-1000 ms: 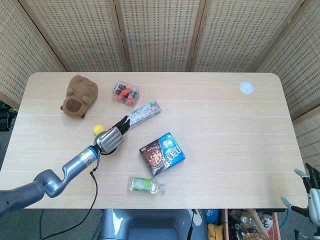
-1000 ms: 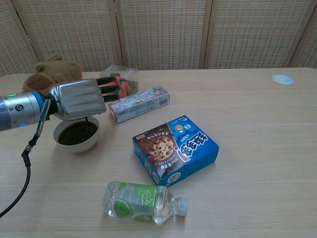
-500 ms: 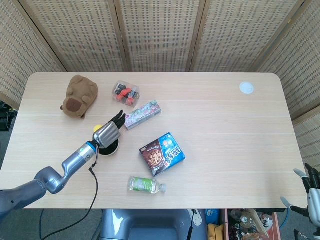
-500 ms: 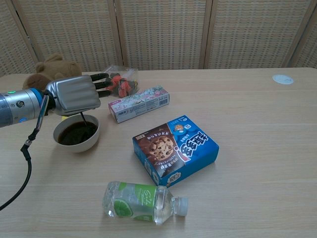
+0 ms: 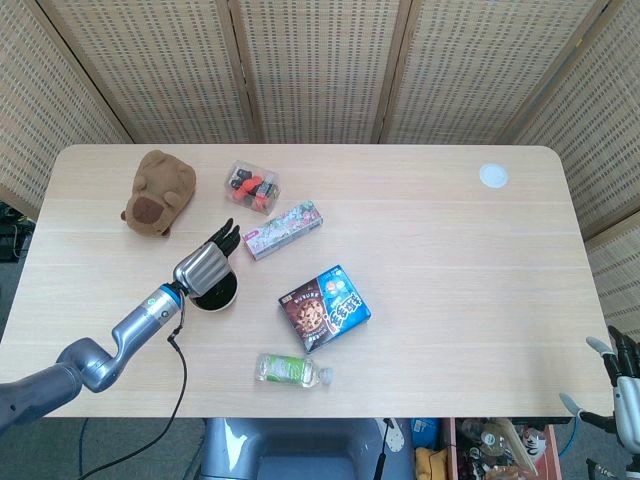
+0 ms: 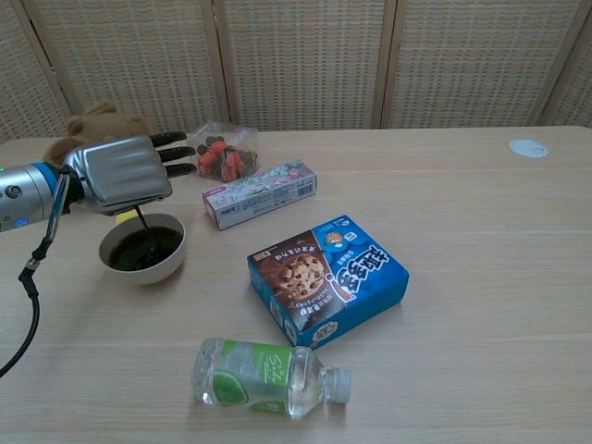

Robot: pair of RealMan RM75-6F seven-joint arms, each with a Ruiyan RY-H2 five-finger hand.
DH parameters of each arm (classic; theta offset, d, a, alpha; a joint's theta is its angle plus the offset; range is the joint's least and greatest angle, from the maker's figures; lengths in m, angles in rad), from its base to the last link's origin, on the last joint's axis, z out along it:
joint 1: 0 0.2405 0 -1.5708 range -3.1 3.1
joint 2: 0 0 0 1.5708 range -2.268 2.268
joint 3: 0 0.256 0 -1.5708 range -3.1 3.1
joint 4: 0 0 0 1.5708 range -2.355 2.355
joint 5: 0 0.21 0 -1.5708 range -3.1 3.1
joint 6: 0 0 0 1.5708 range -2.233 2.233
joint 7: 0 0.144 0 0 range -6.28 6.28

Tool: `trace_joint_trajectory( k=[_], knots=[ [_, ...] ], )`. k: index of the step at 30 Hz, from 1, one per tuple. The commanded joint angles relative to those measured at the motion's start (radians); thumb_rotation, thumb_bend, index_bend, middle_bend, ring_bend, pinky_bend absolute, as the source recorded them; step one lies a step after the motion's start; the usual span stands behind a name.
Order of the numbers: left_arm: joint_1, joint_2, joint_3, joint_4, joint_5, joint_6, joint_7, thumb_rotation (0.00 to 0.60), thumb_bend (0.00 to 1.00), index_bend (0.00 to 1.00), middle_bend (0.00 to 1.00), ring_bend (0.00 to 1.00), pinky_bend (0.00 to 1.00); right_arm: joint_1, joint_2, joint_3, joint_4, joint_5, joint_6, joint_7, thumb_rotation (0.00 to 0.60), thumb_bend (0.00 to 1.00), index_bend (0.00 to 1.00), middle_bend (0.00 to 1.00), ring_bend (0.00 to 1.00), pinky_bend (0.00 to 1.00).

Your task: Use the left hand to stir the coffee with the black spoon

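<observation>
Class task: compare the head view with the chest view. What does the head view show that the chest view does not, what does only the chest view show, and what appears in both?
Only the head view shows the right robot hand, hanging off the table's near right corner, and the whole tabletop.

Only the chest view shows the thin black spoon dipping into the dark coffee inside the bowl.

Both show the left robot hand above the bowl, the plush toy, the cookie box, the water bottle and the white disc.
</observation>
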Motion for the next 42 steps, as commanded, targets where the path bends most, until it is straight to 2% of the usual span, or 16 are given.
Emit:
trace_joint_trajectory(
  k=[1, 4, 7, 13, 16, 25, 33, 42],
  knots=[
    [0.008, 0.003, -0.006, -0.015, -0.02, -0.005, 0.019, 0.6, 0.4, 0.52, 0.07, 0.0, 0.0, -0.001, 0.001, 0.0, -0.001, 0.001, 0.0, 0.0, 0.473, 0.26, 0.21, 0.11, 0.0, 0.07],
    [0.017, 0.005, -0.013, -0.029, -0.039, -0.006, 0.04, 0.6, 0.4, 0.35, 0.03, 0.0, 0.0, -0.001, 0.001, 0.0, -0.001, 0.001, -0.001, -0.001, 0.474, 0.26, 0.21, 0.11, 0.0, 0.07],
    [0.029, 0.006, -0.025, -0.045, -0.065, 0.001, 0.051, 0.6, 0.4, 0.23, 0.0, 0.0, 0.0, 0.001, 0.001, 0.0, -0.001, 0.0, -0.001, -0.003, 0.472, 0.26, 0.21, 0.11, 0.0, 0.07],
    [0.048, 0.027, -0.048, -0.087, -0.104, 0.023, 0.04, 0.6, 0.4, 0.05, 0.0, 0.0, 0.0, 0.004, 0.002, 0.002, -0.004, -0.003, -0.002, -0.006, 0.473, 0.26, 0.21, 0.11, 0.0, 0.07],
    [0.063, 0.053, -0.056, -0.123, -0.125, 0.036, 0.026, 0.6, 0.4, 0.0, 0.0, 0.0, 0.0, 0.007, 0.002, 0.004, -0.006, -0.005, -0.004, -0.008, 0.473, 0.26, 0.21, 0.11, 0.0, 0.07],
    [0.071, 0.055, -0.044, -0.143, -0.145, 0.028, 0.052, 0.6, 0.38, 0.0, 0.0, 0.0, 0.0, 0.008, 0.002, 0.004, -0.004, -0.002, -0.007, -0.005, 0.478, 0.26, 0.21, 0.11, 0.0, 0.07],
    [0.054, 0.032, -0.046, -0.142, -0.149, 0.018, 0.08, 0.6, 0.27, 0.0, 0.0, 0.0, 0.0, 0.004, 0.0, 0.003, 0.001, 0.003, -0.007, 0.001, 0.473, 0.26, 0.21, 0.11, 0.0, 0.07],
    [0.059, 0.05, -0.066, -0.192, -0.179, 0.037, 0.082, 0.6, 0.27, 0.0, 0.0, 0.0, 0.0, 0.001, 0.002, 0.005, 0.005, 0.004, 0.0, 0.008, 0.473, 0.26, 0.21, 0.12, 0.0, 0.07]
  ],
)
